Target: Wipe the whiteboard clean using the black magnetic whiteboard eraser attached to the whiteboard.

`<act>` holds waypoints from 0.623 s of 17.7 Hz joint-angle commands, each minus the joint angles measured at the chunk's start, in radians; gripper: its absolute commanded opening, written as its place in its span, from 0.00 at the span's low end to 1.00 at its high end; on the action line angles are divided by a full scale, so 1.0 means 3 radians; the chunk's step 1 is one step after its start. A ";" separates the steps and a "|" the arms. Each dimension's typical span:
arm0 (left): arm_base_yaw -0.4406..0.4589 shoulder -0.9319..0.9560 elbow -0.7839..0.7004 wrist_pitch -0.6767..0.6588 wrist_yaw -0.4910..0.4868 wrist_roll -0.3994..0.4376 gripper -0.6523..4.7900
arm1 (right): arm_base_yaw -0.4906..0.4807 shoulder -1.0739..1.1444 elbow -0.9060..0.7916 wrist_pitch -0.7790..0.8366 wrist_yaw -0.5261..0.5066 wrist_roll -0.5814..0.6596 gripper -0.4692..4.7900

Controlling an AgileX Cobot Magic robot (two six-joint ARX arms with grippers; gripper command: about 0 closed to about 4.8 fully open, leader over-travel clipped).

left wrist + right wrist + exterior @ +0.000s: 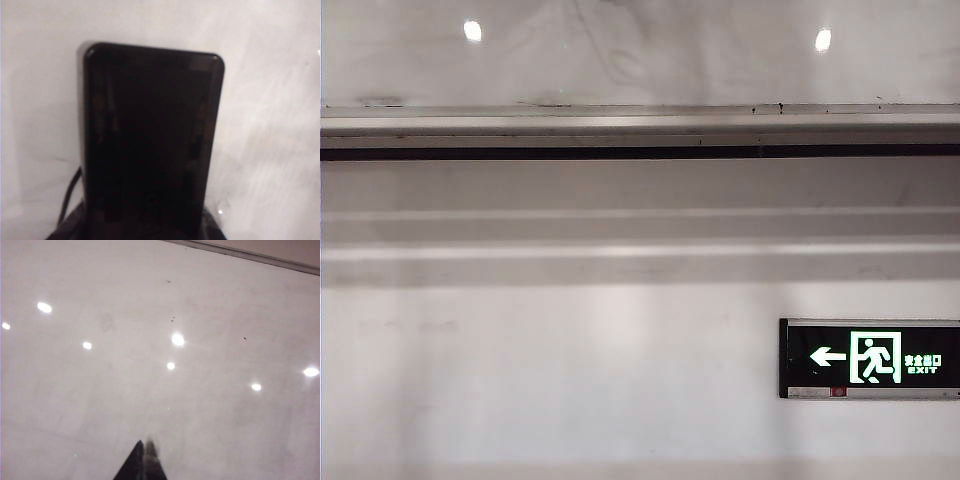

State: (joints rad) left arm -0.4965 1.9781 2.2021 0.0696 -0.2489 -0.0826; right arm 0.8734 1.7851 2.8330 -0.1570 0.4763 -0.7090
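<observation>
**One eraser in the left claw, one board, right claw closed**

One black magnetic whiteboard eraser fills the middle of the left wrist view, standing on end with its rounded corners up and its glossy face towards the camera. Its lower end sits in the left claw, of which only a dark mass at the picture's edge shows; the claw stands part open, gripping the block by that end. Behind the eraser lies the white surface of the whiteboard; whether the block touches it cannot be told.

The right claw shows as one dark pointed tip, its two fingers pressed together with nothing between them, hovering in front of the whiteboard. Seven bright light spots mirror in the glossy panel there, and one silver-grey rail crosses the far corner.

In the exterior view neither claw appears. The whiteboard takes the upper band, with two round lights mirrored in it and faint grey smudges. Below it run one silver-grey rail and one thin black strip. On the matte wall lower down hangs one green-lit exit sign.
</observation>
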 commanded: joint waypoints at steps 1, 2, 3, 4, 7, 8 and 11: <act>0.0234 -0.0018 -0.0005 -0.0231 -0.0367 0.0000 0.39 | 0.0004 -0.0014 0.0009 0.0038 0.0000 -0.0006 0.08; 0.0275 -0.0039 -0.0005 -0.0254 -0.0366 0.0001 0.39 | 0.0004 -0.0014 0.0009 0.0038 0.0001 -0.0006 0.08; 0.0312 -0.0066 -0.0005 -0.0278 -0.0366 0.0000 0.39 | 0.0004 -0.0014 0.0009 0.0038 0.0001 -0.0006 0.08; 0.0379 -0.0107 -0.0005 -0.0298 -0.0366 0.0001 0.39 | 0.0004 -0.0014 0.0009 0.0039 0.0000 -0.0006 0.08; 0.0512 -0.0175 -0.0005 -0.0308 -0.0352 0.0003 0.39 | 0.0004 -0.0013 0.0009 0.0039 -0.0009 -0.0005 0.08; 0.0543 -0.0187 -0.0005 -0.0303 -0.0356 0.0003 0.39 | 0.0004 -0.0013 0.0009 0.0039 -0.0010 -0.0005 0.08; 0.0631 -0.0226 -0.0005 -0.0289 -0.0352 -0.0001 0.39 | 0.0004 -0.0006 0.0008 0.0038 -0.0010 -0.0004 0.08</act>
State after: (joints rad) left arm -0.3622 1.9068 2.1994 -0.0677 -0.1402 -0.0784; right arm 0.8734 1.7851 2.8330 -0.1558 0.4751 -0.7086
